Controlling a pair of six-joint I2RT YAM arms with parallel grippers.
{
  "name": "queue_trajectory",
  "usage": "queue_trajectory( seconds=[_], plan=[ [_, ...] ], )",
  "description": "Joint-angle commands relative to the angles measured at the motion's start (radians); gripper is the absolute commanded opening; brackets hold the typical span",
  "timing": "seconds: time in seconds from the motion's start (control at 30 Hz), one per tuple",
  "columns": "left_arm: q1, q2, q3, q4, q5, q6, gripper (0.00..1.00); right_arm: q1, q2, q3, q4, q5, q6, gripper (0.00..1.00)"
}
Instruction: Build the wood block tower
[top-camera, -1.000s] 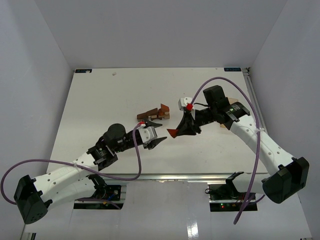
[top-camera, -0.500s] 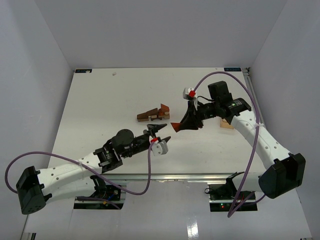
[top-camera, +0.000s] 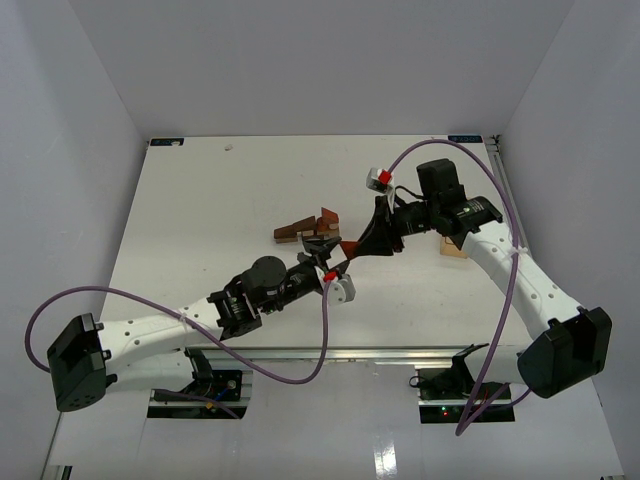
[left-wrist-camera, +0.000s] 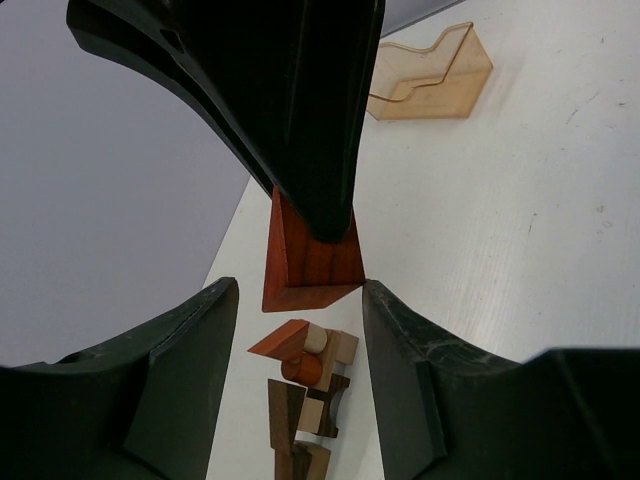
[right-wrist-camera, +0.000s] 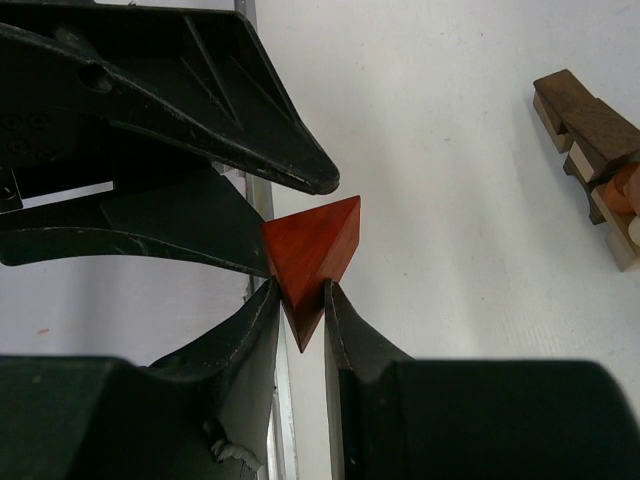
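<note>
Top cam: handover step, mid-air. R gripper (top-camera: 352, 246) clamped on red wedge (top-camera: 346, 247), just right of block tower (top-camera: 306, 230) on table (top-camera: 200, 200).
L wrist: L gripper (left-wrist-camera: 297, 300) jaws apart, straddling wedge's base, no grip yet.
R wrist: next, L must close squarely on wedge's free end before R lets go, else prob. drops.

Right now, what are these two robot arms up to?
It looks like a handover in mid-air. The right hand is shut on a reddish-brown wedge, holding it above the table. The left hand is open and close up to the wedge, one finger on either side, without a grip on it. The rest of the small wooden blocks lie in a low cluster on the table just beyond the two hands, not yet stacked into a tower.
</note>
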Motion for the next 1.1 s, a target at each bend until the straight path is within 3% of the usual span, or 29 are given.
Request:
queue_trajectory(
  seconds=[0.0, 0.33, 0.63, 0.77, 0.83, 0.97, 1.07],
  plan=[
    [-0.011, 0.011, 0.050, 0.035, -0.012, -0.001, 0.62, -0.006, -0.037, -0.008, 0.053, -0.018, 0.053, 0.08],
    [-0.030, 0.046, 0.076, 0.030, -0.008, -0.011, 0.58, -0.012, -0.034, -0.025, 0.090, -0.025, 0.118, 0.08],
    [-0.030, 0.063, 0.091, 0.012, -0.009, -0.010, 0.42, -0.027, -0.046, -0.038, 0.113, -0.082, 0.155, 0.08],
    [-0.030, 0.058, 0.094, -0.009, -0.005, -0.023, 0.28, -0.034, -0.053, -0.044, 0.115, -0.099, 0.162, 0.35],
    [-0.030, 0.055, 0.092, -0.019, -0.006, -0.034, 0.22, -0.042, -0.060, -0.047, 0.116, -0.097, 0.165, 0.53],
    [-0.030, 0.041, 0.082, -0.027, -0.020, -0.049, 0.13, -0.065, -0.080, -0.046, 0.112, -0.102, 0.162, 0.83],
    [-0.030, 0.027, 0.080, -0.050, -0.029, -0.064, 0.10, -0.100, -0.099, -0.045, 0.105, -0.123, 0.158, 0.90]
  ],
)
